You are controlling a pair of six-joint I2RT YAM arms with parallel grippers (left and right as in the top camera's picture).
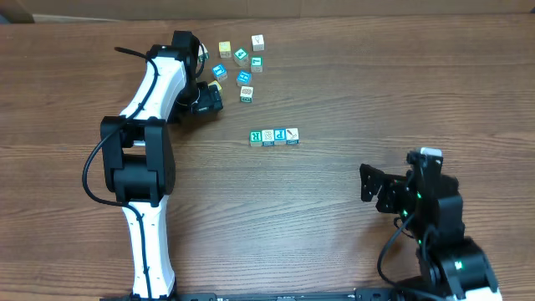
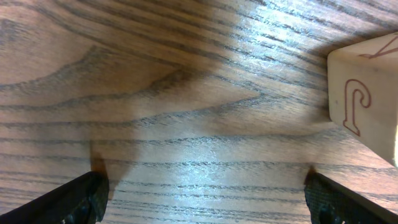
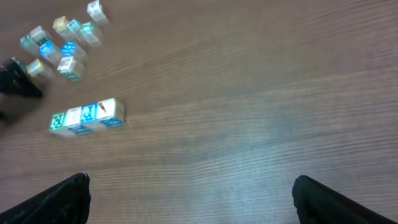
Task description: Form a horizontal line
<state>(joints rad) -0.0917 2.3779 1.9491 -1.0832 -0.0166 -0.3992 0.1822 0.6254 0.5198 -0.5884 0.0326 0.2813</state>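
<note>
The left gripper [image 2: 202, 202] hung spread wide and empty just above the brown wood-grain table [image 2: 155, 93], with a cream lettered block [image 2: 367, 93] just beside it. The right gripper [image 3: 193, 205] gaped empty too, well apart from the four-block row [image 1: 274, 136] and the loose blocks [image 1: 241, 55].

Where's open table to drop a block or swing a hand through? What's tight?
Free: the table right of the four-block row, as far as the right gripper. Also the strip below the row, between the left arm and the right gripper. Crowded: the loose blocks at top centre, with the left gripper close beside them.
</note>
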